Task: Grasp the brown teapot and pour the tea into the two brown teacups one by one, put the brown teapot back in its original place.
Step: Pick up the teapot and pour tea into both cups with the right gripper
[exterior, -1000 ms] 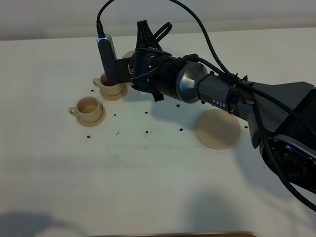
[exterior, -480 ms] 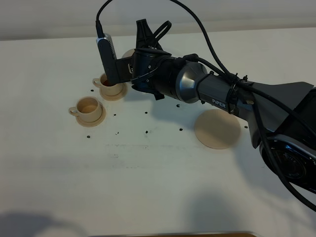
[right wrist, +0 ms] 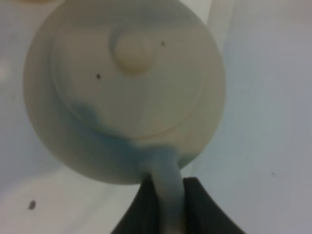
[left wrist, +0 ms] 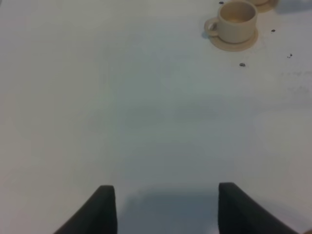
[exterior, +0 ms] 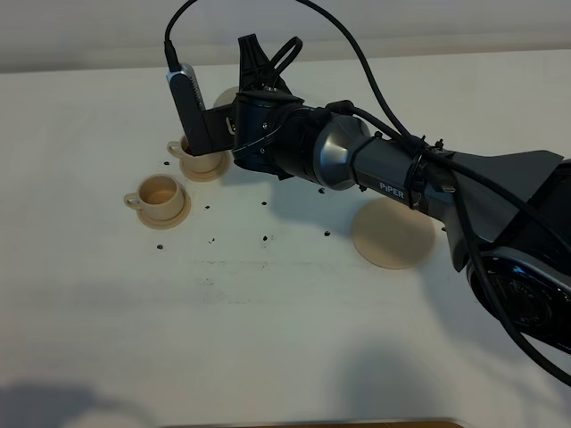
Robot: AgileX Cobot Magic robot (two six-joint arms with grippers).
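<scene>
Across the table (exterior: 268,339), toward its far edge left of centre, the right arm (exterior: 393,174) reaches over. It carries the brown teapot (right wrist: 126,87) aloft above the farther teacup (exterior: 205,163), right end effector (right wrist: 168,187) clamped tight on the loop handle (right wrist: 168,195). Its coaster (exterior: 393,234) lies bare, right of centre. Just beside, toward the left edge, the nearer teacup (exterior: 161,194). The left end effector (left wrist: 166,187) gapes, empty. Pouring, I judge. Spout hidden from me. Tilt slowly over the cup mouth; level off before shifting.

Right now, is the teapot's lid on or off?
On. In the right wrist view, the knobbed lid sits flush on top of the teapot.
</scene>
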